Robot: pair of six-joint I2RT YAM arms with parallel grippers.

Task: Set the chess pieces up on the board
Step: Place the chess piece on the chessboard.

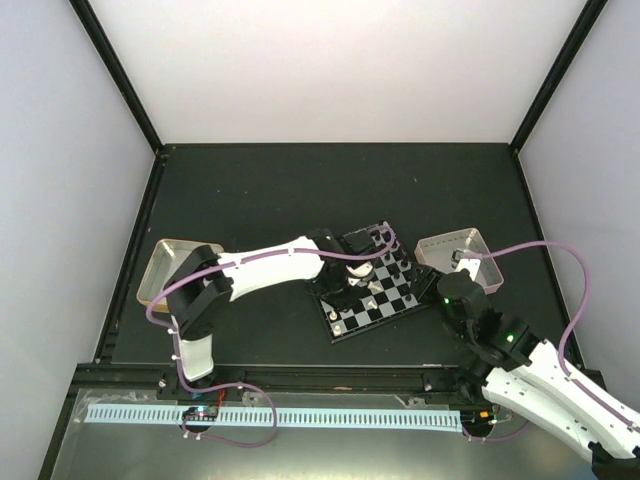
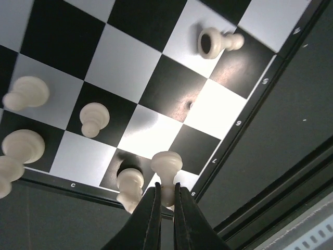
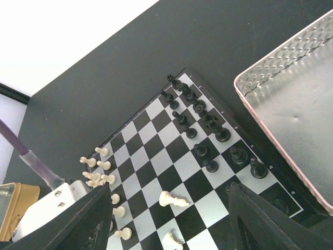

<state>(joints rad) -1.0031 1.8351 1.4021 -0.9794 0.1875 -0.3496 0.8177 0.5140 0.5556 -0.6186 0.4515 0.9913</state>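
Note:
The board (image 1: 392, 301) lies at the table's middle. In the left wrist view my left gripper (image 2: 165, 190) is shut on the stem of a cream-white piece (image 2: 166, 162), held over the board's corner square near the rim marks 7 and 8. Other white pieces (image 2: 93, 119) stand nearby, and one (image 2: 218, 41) lies on its side. In the right wrist view my right gripper (image 3: 171, 208) is open and empty above the board (image 3: 156, 151). Black pieces (image 3: 208, 122) stand in two rows on its right side, white pieces (image 3: 101, 179) on its left. Two white pieces (image 3: 174, 199) lie toppled.
A shallow pinkish tray (image 3: 291, 104) sits right of the board and looks empty; it also shows in the top view (image 1: 470, 238). A metal tray (image 1: 160, 262) sits at the left behind the left arm. Dark rails edge the table.

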